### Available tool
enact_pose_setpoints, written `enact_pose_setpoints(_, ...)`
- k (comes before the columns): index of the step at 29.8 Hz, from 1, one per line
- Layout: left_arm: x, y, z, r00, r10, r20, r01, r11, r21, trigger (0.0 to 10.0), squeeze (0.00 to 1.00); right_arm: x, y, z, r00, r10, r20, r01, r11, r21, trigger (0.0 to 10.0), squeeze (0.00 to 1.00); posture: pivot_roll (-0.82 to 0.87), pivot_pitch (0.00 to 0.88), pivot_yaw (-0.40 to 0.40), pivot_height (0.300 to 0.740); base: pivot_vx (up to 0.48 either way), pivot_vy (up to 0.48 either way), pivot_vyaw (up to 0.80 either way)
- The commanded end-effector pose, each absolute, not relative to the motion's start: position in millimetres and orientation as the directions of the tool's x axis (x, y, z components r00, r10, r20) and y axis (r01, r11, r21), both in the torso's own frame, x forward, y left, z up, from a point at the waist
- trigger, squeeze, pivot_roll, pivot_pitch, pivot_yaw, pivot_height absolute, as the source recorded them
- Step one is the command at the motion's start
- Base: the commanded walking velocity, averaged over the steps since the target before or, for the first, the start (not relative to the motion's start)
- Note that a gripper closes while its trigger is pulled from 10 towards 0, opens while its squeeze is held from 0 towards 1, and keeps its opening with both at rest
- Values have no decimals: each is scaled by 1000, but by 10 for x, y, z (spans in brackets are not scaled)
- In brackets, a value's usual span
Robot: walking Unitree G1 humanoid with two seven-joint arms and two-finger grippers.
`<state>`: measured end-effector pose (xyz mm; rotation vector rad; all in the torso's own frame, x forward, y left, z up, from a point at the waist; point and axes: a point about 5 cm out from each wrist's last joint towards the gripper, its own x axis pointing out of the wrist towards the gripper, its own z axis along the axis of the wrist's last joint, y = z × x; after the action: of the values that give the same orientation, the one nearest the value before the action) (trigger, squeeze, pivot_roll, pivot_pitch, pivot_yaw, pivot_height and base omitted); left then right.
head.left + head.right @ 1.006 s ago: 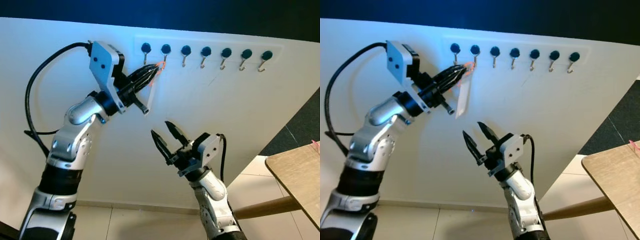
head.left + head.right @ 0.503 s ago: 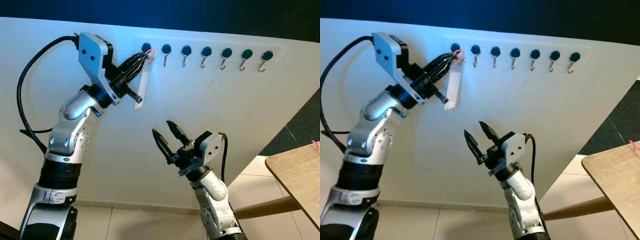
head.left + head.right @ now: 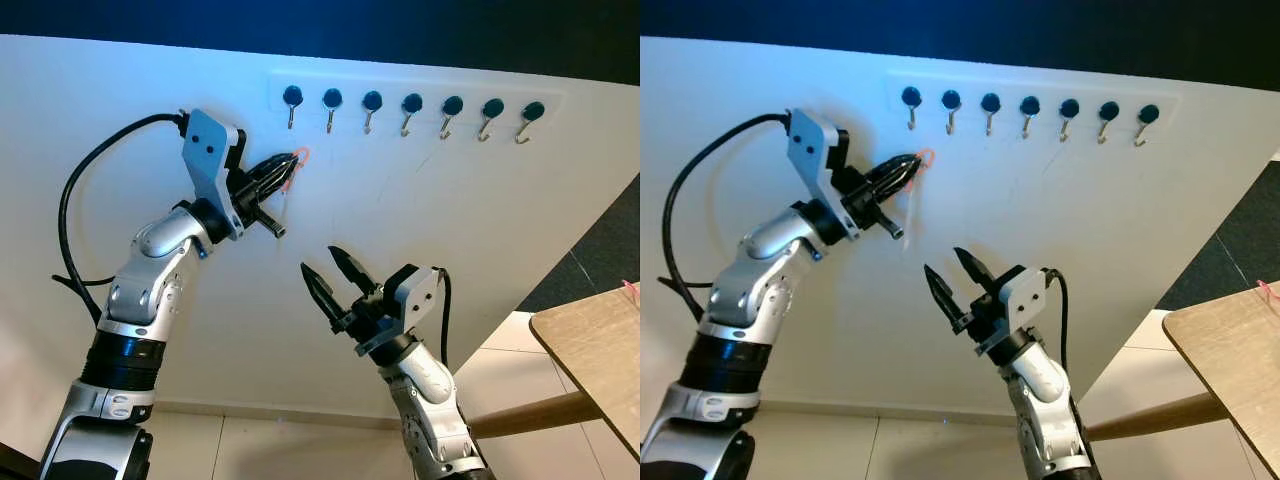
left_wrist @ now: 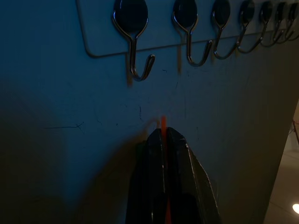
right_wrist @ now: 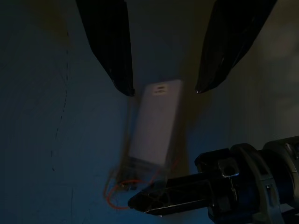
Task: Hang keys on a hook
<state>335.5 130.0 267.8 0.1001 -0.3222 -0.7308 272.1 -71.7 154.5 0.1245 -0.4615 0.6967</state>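
The keys are a flat white tag [image 5: 156,123] on a thin orange loop [image 3: 300,157]. The left hand [image 3: 283,172] holds the loop, with its two black fingers [image 4: 161,154] pressed tight together on the orange string. The tag hangs down from the fingers, close to the white wall [image 3: 480,220]. The keys are not on a hook yet. They are below the first hook [image 3: 292,100] and the second hook [image 3: 331,102], a bit under the row of dark knobs. Half a second ago the left hand was higher, with the loop right up at the first hook. Now the hand has come down and away from it, and the tag hangs more side-on, so it looks thin. The right hand [image 3: 332,280] is lower down, in front of the wall, under the keys. Its two fingers are spread wide apart and it holds nothing. It is in much the same place as before. A wooden counter [image 3: 595,350] shows at the right edge, well apart from both hands.
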Motion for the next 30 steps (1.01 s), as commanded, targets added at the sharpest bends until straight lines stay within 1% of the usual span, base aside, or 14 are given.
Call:
enact_pose_setpoints(1,3363,1305,2644,707,-668,233,636,744,204,10000,0,2702,-738,1565,671,586,455,-641,766,-41,10000,0,56,86,-47,740,0,0,0)
enact_pose_setpoints(2,3357,1310,2671,703,-664,254,632,747,205,10000,0,2701,-740,1568,671,584,456,-641,767,-40,10000,0,56,86,-48,740,0,0,0)
enact_pose_setpoints(5,3279,1291,2824,637,-677,369,661,725,190,10000,0,2701,-742,1574,672,582,459,-639,768,-38,10000,0,57,87,-48,740,0,0,0)
enact_pose_setpoints(8,3216,1269,2908,583,-688,432,682,703,201,10000,0,2701,-742,1570,672,581,459,-639,769,-38,10000,0,58,86,-48,740,0,0,0)
enact_pose_setpoints(13,3186,1264,2963,550,-689,472,683,697,220,10000,0,2703,-742,1572,673,579,460,-638,769,-37,10000,0,56,86,-47,740,0,0,0)
enact_pose_setpoints(17,3174,1251,2967,539,-700,468,689,686,234,10000,0,2704,-742,1572,673,579,460,-637,770,-37,10000,0,56,85,-47,740,0,0,0)
enact_pose_setpoints(21,3181,1250,2947,545,-704,456,687,686,237,10000,0,2706,-741,1574,673,579,460,-637,770,-37,10000,0,56,87,-47,740,0,0,0)
enact_pose_setpoints(25,3273,1298,2871,612,-676,410,652,725,222,10000,0,2709,-733,1581,671,582,460,-639,768,-39,10000,0,57,86,-47,740,0,0,0)
enact_pose_setpoints(30,3333,1353,2856,642,-648,408,628,751,204,10000,0,2708,-728,1589,668,583,462,-642,766,-38,10000,0,55,87,-46,740,0,0,0)
